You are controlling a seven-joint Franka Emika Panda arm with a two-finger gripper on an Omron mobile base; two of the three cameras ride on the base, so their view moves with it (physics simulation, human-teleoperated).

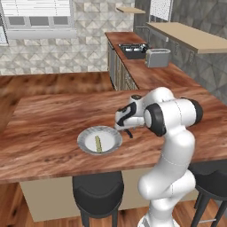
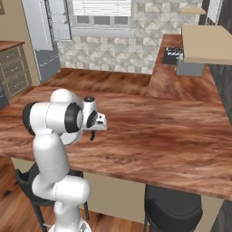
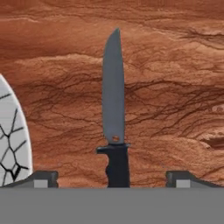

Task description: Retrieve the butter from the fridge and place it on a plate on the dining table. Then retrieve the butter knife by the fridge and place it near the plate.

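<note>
The butter (image 1: 98, 143) lies on the plate (image 1: 113, 137) near the bench's (image 1: 53, 119) front edge; jaws stand wide over the butter knife (image 3: 114, 118), laid flat just beside.

The white arm (image 2: 54, 136) rises at the near left edge of the dining table (image 2: 154, 136), its gripper (image 2: 92, 134) pointing down just over the reddish wood, fingers perhaps spread, though too small to judge. A black stool (image 2: 174, 209) sits near right. Far left stands the pale grey fridge (image 2: 43, 38)
</note>
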